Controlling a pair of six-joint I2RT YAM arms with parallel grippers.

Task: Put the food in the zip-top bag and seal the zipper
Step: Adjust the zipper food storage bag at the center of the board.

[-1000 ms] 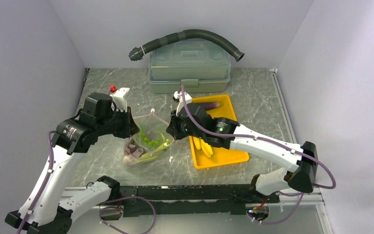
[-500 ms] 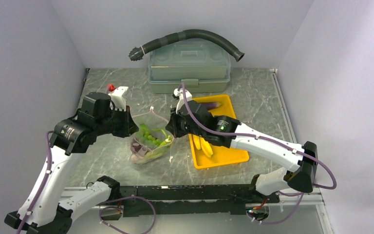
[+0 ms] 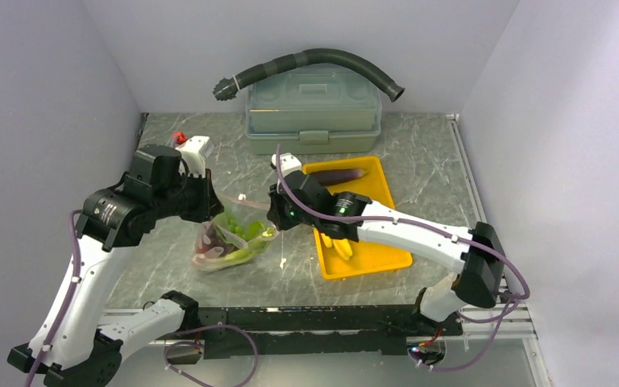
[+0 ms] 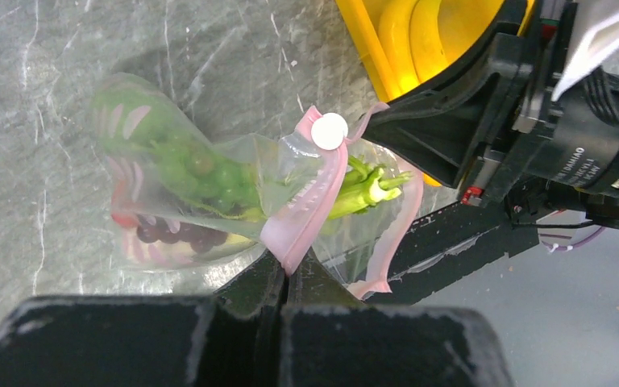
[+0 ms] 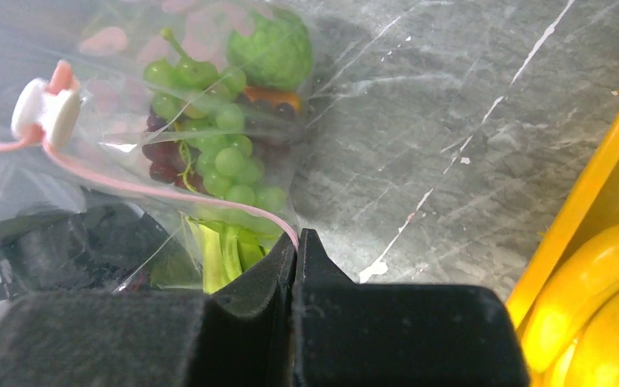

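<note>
Grey-green marbled bench [image 3: 427,161], boxed in by pale lilac walls [image 3: 48,97] on the left, far and right sides. Along the far edge, a grey-green lidded box [image 3: 314,113] with a dark corrugated hose [image 3: 314,56] draped over its lid. Right of centre, a yellow tray [image 3: 375,260] running from mid-bench toward the near edge, with a purple eggplant [image 3: 337,174] at its far end and yellow bananas [image 3: 338,246] nearer, partly hidden under the right arm [image 3: 403,230].

Left of the tray and hung between both arms, the zip-top bag [image 3: 227,242], sagging low – hard to say from above whether its bottom touches the stone. Inside it, green grapes [image 4: 209,173], dark grapes [image 4: 173,235], a leek [image 4: 363,193] and a red piece [image 4: 121,218].

Closed tight on the zipper [image 4: 306,218], the left gripper [image 4: 286,278], pinching the pink strip a short way along from its white slider [image 4: 329,131]. Clamped likewise with no gap between its fingers, the right gripper [image 5: 294,251], nipping the same strip on the bag's other side. Mouth of the bag gaping between the two grips.

Bare stone open at the far-right corner, along the right edge beyond the tray and toward the far-left corner – much tighter between bag and tray, which are just beside each other under the right wrist.
</note>
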